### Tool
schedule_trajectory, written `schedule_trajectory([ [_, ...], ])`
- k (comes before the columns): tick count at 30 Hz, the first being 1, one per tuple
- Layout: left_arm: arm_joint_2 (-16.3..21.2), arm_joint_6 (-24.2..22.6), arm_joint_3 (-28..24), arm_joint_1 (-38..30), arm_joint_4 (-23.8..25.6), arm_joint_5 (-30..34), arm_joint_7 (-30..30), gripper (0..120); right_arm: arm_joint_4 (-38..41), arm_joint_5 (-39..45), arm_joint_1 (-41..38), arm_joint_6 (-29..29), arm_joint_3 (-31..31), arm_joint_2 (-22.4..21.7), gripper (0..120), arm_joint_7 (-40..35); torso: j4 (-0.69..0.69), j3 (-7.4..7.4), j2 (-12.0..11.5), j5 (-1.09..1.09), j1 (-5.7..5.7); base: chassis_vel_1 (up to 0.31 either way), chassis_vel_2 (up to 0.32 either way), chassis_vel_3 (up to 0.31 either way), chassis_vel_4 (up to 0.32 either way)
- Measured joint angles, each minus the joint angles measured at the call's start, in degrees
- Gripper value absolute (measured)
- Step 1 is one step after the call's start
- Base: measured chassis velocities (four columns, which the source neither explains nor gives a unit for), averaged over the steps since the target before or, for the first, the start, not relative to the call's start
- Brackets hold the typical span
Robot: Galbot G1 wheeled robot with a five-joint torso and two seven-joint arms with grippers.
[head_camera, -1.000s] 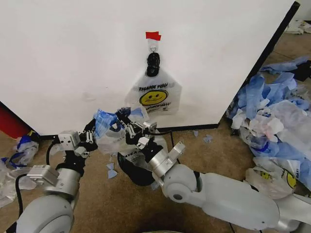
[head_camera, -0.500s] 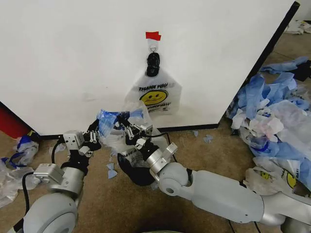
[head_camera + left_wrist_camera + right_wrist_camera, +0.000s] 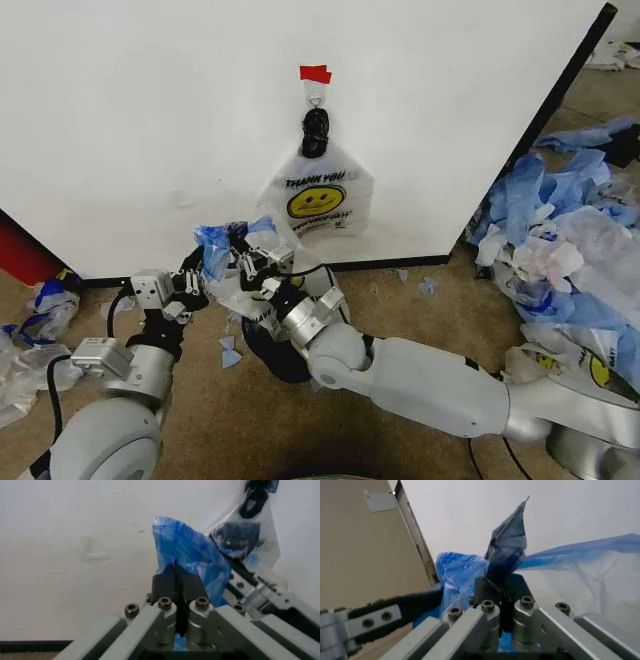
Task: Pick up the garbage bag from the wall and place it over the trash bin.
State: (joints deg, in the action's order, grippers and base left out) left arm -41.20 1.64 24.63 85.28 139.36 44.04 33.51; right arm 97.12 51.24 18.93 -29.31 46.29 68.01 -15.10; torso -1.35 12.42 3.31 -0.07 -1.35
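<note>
Two arms reaching forward low over the carpet toward the wall (image 3: 150, 120), wrists meeting just above the trash bin (image 3: 275, 358). Left arm rising from 7 o'clock in the head view, elbow bent, forearm angled up and inward; left gripper (image 3: 203, 272) clamped flat on a blue patch of the garbage bag (image 3: 235, 268), fingers (image 3: 187, 587) pressed together with the plastic pinched between them and a blue crest standing up past the tips. Right arm sweeping in from 4 o'clock, long pale forearm laid nearly level across the floor, wrist cocked upward; right gripper (image 3: 255, 262) closed likewise on a fold of the same bag, fingers (image 3: 517, 588) tight against each other, a dark blue peak of film poking out beyond them. Both grippers just beside one another, almost touching, the bag bunched between and draped down toward the bin's rim. Bin sitting on the carpet directly under the right wrist, partly hidden by it. At 12 o'clock on the wall, a second smiley bag (image 3: 316, 192) hanging from a small hook (image 3: 315, 100) beneath red tape (image 3: 315, 73). At 3 o'clock, a heap of loose bags (image 3: 570, 250) on the floor.
</note>
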Motion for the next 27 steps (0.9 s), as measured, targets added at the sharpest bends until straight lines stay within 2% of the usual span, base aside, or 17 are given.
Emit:
schedule_trajectory([
  [13,0.33,0.15,-0.91,-1.72,-1.40,-0.09,0.00,0,0.97,-0.54,0.25,-1.23,-0.76,-0.77,0,0.18,-0.02,0.00,0.00,0.00,0.00,0.000,0.000,0.000,0.000],
  [20,0.43,0.06,-1.23,-2.25,-1.73,0.09,0.13,0,1.93,-0.14,0.09,-1.76,-0.79,1.21,0,-0.37,-0.01,0.00,0.01,0.00,0.00,0.000,0.000,0.000,0.000],
  [27,0.13,0.04,-1.25,-1.69,-1.77,-0.04,0.21,0,-1.08,-1.39,0.51,-3.42,-0.52,2.78,0,-0.08,-0.01,0.00,0.01,0.00,0.00,0.000,0.000,0.000,0.000],
])
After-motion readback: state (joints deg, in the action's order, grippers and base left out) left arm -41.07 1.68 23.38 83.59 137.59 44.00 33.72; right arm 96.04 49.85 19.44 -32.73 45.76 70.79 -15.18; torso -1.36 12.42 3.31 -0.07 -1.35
